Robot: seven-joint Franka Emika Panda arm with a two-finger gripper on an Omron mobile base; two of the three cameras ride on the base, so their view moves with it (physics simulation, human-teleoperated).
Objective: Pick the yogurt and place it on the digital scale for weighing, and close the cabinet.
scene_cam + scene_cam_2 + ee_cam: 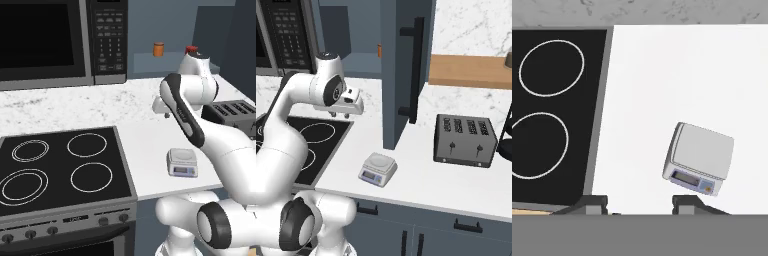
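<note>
At the far left of the desk sits the black cooktop (pixel 60 170), four ring burners, nothing on it. Above it hangs the black microwave (pixel 60 40). To the right, on the bare white desk (pixel 145 145), stands the digital scale (pixel 182 162); its silver platform carries nothing. The hand view looks straight down on the scale, which lies just right of the fingertips (pixel 684 202).

The pincer (pixel 340 114) hangs above the desk between cooktop and scale, pointing down. Its jaws are open and hold nothing.

Further right and higher, the cabinet (pixel 401 75) stands with its door swung fully out, bar handle facing the toaster (pixel 465 140). On its shelf the left base view shows an orange jar (pixel 158 49) and, beside it, the red yogurt (pixel 190 49), partly hidden behind the arm.

Assessment: no step is complete. Yogurt not yet picked, scale unloaded, door not closed. All work remains.
</note>
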